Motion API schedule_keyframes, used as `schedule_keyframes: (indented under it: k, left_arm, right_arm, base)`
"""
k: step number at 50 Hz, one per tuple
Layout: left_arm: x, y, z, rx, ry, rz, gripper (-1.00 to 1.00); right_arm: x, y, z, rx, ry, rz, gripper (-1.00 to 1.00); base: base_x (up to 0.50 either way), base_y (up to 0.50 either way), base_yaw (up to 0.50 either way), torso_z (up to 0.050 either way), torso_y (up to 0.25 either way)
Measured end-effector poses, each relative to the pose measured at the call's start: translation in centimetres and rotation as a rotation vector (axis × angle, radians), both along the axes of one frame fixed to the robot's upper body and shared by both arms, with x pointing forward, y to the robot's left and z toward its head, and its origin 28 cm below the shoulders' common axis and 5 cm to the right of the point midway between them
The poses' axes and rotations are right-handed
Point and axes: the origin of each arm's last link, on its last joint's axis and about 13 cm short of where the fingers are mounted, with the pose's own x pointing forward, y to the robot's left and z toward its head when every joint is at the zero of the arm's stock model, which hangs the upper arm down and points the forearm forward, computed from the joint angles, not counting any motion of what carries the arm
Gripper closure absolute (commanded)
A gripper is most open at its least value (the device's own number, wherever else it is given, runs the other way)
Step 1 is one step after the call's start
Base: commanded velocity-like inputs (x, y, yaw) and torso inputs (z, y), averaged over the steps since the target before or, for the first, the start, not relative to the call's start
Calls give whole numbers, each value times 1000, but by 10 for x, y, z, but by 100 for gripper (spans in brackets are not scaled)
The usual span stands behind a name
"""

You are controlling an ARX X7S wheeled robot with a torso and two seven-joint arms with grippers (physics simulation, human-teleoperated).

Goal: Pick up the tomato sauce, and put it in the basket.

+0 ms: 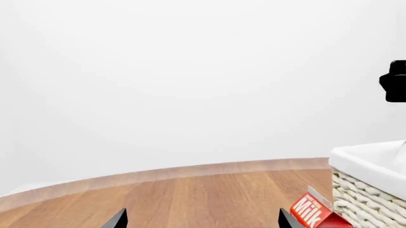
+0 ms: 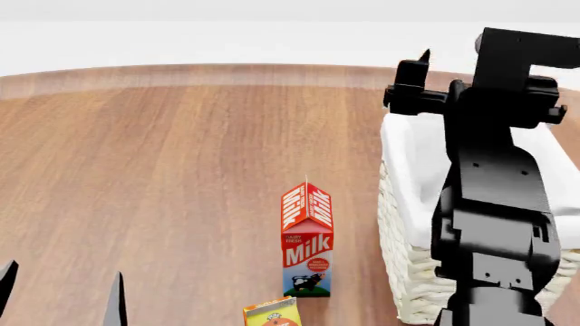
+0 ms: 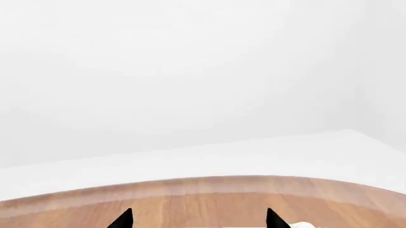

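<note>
The tomato sauce can shows in no view. The cream-white wicker basket (image 2: 409, 278) with its white cloth lining stands at the right of the head view, largely covered by my right arm; its corner also shows in the left wrist view (image 1: 371, 187). My right gripper (image 3: 198, 221) is open and empty, raised over the basket's far end, with one fingertip (image 2: 423, 56) showing in the head view. My left gripper (image 2: 62, 288) is open and empty low at the near left, well left of the basket; it also shows in the left wrist view (image 1: 203, 221).
A red milk carton (image 2: 307, 241) stands upright just left of the basket, and shows in the left wrist view (image 1: 312, 213). An orange carton top (image 2: 272, 314) peeks in at the near edge. The wooden floor (image 2: 163, 170) meets a white wall behind.
</note>
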Motion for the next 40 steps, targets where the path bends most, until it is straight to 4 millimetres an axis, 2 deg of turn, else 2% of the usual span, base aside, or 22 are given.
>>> schedule_keyframes:
  k: [8,19,29,40]
  left_arm:
    - [0,0,0,1,0,-1,-100]
    - [0,-1,0,3,-1,-3,-100]
    - [-1,-1,1,2,-4,-4,-100]
    - [-1,-1,1,1,-7,-5,-100]
  right_arm:
    - [-20,4,30,4,-245,51,-100]
    - [-69,11,57,17,-497,87,-100]
    - [-118,21,66,24,-642,110,-100]
    - [-162,28,65,33,-719,124,-100]
  base:
    - [0,0,0,0,0]
    - [0,0,0,0,0]
    - [0,0,0,0,0]
    - [0,0,0,0,0]
